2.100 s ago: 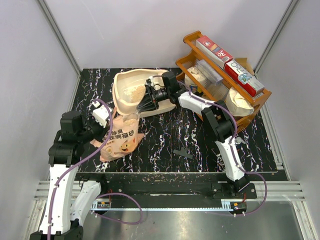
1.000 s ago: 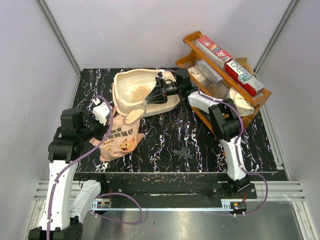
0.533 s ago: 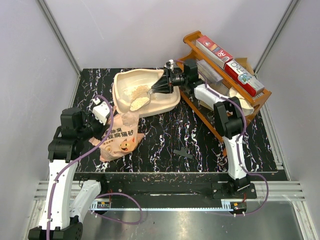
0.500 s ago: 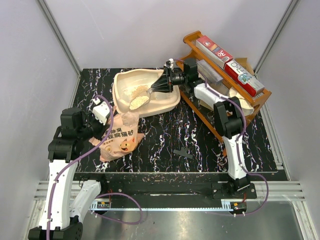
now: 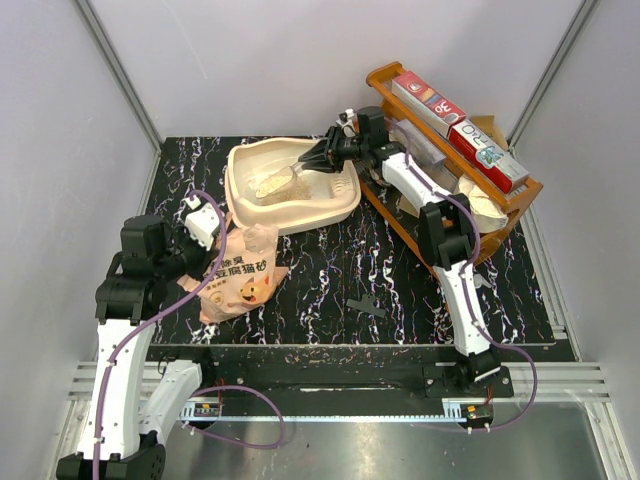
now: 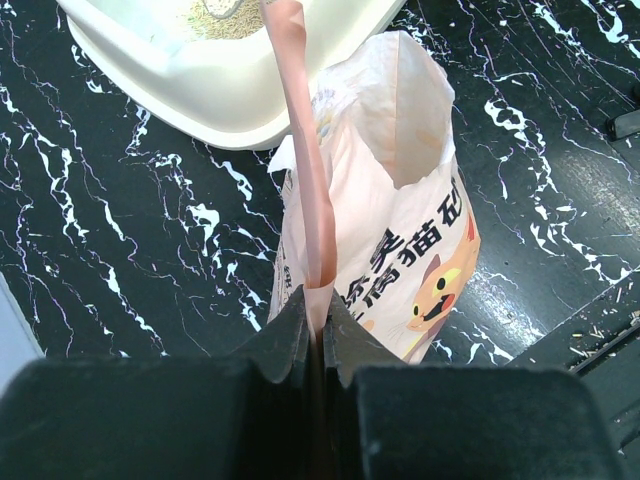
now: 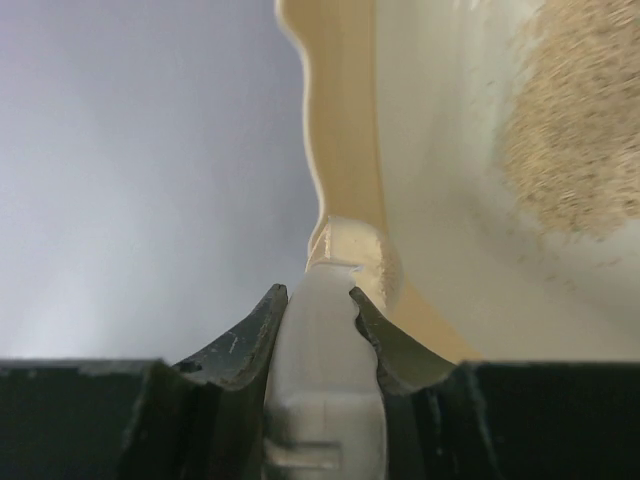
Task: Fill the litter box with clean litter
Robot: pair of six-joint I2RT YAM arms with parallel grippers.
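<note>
left gripper point(image 6: 316, 312) pinched on bag point(image 6: 400, 230) rim strip, bag mouth open, litter box point(image 6: 230, 100) corner just beyond, clean litter point(image 6: 226, 12) inside

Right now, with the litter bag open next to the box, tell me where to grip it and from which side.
Grip the litter bag by the thin upper edge of its open mouth, coming from the robot's left. That edge is flat film that fits between the jaws; the body is wide and slack. The left gripper pinches it there.
</note>
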